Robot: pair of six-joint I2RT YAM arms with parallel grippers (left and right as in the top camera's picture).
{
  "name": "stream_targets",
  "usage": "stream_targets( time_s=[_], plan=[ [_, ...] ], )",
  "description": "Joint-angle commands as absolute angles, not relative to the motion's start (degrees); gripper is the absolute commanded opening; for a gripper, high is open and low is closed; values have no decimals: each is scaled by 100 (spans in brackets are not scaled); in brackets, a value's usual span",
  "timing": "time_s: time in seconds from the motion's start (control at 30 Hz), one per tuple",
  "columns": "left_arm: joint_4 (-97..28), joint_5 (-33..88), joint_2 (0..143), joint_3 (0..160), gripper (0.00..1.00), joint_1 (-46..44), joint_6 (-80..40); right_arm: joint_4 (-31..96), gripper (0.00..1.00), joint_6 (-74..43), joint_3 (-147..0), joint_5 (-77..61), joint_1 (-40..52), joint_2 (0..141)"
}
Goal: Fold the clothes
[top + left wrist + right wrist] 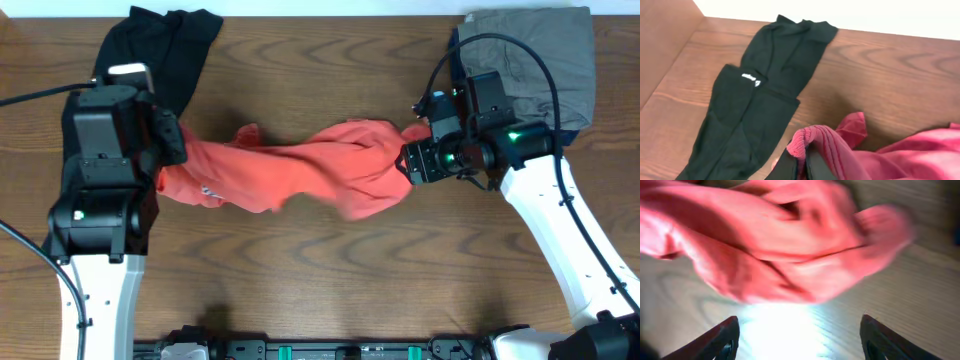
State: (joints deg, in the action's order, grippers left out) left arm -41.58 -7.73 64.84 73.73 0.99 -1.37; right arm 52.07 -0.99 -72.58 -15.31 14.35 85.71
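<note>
The coral-red T-shirt (pixel 300 170) lies bunched across the middle of the table, stretched between the two arms. My left gripper (pixel 802 162) is shut on the shirt's ribbed edge (pixel 812 140) at its left end. My right gripper (pixel 797 332) is open and empty, just right of the shirt's right end (pixel 780 250), fingers spread over bare wood. The long black garment (pixel 755 100) with a small white logo lies flat at the back left, beside the left gripper; it also shows in the overhead view (pixel 165 45).
A folded grey garment (pixel 540 60) lies at the back right corner, behind the right arm. The brown wooden table (pixel 330 270) is bare in front of the shirt.
</note>
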Motion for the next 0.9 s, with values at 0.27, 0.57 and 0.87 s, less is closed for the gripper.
stream_targets(
  time_s=[0.27,0.57,0.87],
  plan=[
    [-4117,-808,6873,7411,6,395,-443,5078,67,-705,-7181,-1035,1024,9365],
    [-4136,-799,7078,7411,6,395,-443,4727,43,-703,-7181,-1229,1131,10707],
    [-4139,-801,7078,7411,6,395,-443,4027,39,-701,-7177,-1601,1133,11356]
  ],
)
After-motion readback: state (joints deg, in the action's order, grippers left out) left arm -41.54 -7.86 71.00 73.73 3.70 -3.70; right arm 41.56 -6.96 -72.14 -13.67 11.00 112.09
